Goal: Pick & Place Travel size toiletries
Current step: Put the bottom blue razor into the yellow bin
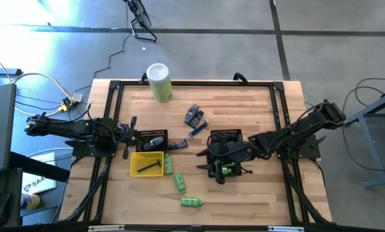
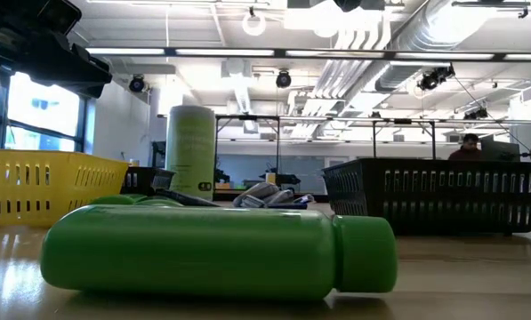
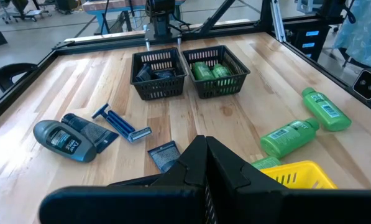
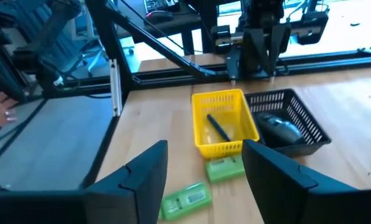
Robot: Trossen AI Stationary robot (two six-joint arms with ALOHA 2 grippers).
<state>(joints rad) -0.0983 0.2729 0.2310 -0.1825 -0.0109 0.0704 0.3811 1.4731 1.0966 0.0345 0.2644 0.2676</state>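
Mostly smooth green bottles, mesh baskets

1. High view hangs above the table and looks straight down, so you get the whole wooden top, both arms and some floor around it.
2. Low view sits right at tabletop height, looking level across into the room. It's super close to a green bottle lying on its side, which fills the lower frame.
3. Left wrist view looks along the table toward the two black baskets and the other arm's base behind them.
4. Right wrist view faces the opposite way, toward the yellow tray with the left arm behind it.
5. The high, low and right wrist views all catch the yellow tray.
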